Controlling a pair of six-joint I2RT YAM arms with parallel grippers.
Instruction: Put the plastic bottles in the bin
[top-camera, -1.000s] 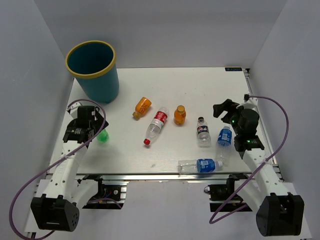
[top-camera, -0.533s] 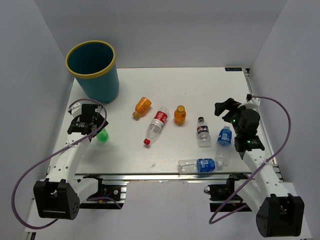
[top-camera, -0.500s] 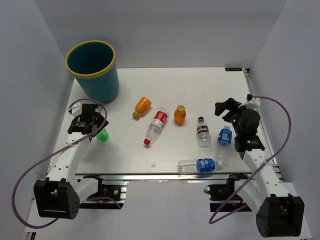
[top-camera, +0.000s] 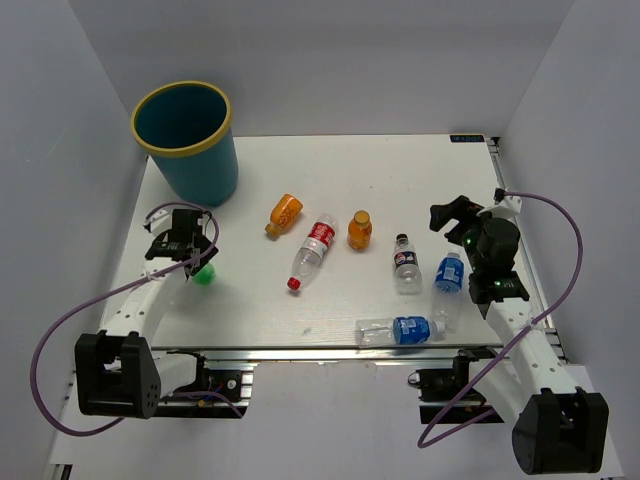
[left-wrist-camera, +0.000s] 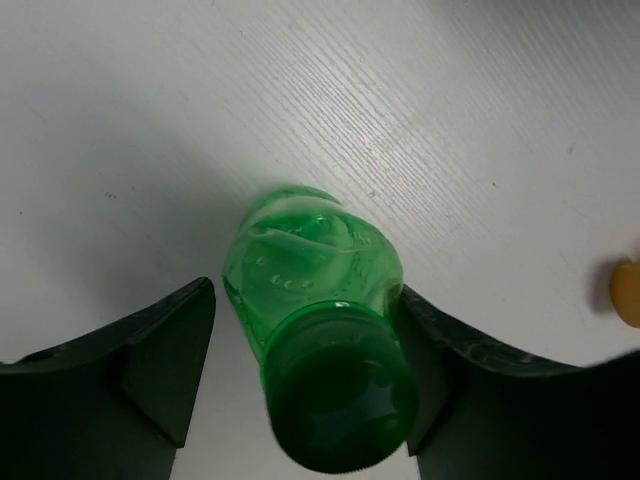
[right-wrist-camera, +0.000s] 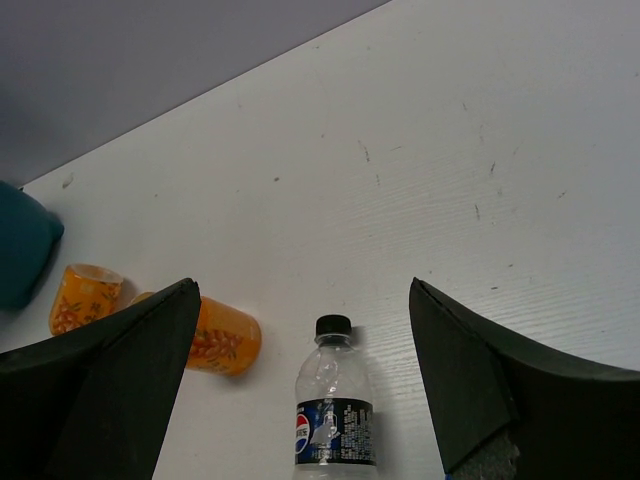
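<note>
On table (top-camera: 400, 170), all seven bottles (top-camera: 318, 240) lie loose — none seen in bin (top-camera: 205, 175) at far left corner. Left gripper (top-camera: 198, 262) has jaws snug beside green bottle (left-wrist-camera: 310, 260), cannot tell if squeezing. Right gripper (right-wrist-camera: 302, 290) wide open, empty. Job barely begun — every bottle left.

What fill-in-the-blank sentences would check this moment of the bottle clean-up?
1. The left gripper has its fingers either side of a bottle coloured ____.
2. The bin has a ____ rim.
3. The right gripper is ____, holding nothing.
4. The red-labelled bottle lies between two bottles coloured ____.

Missing words: green; yellow; open; orange.
</note>
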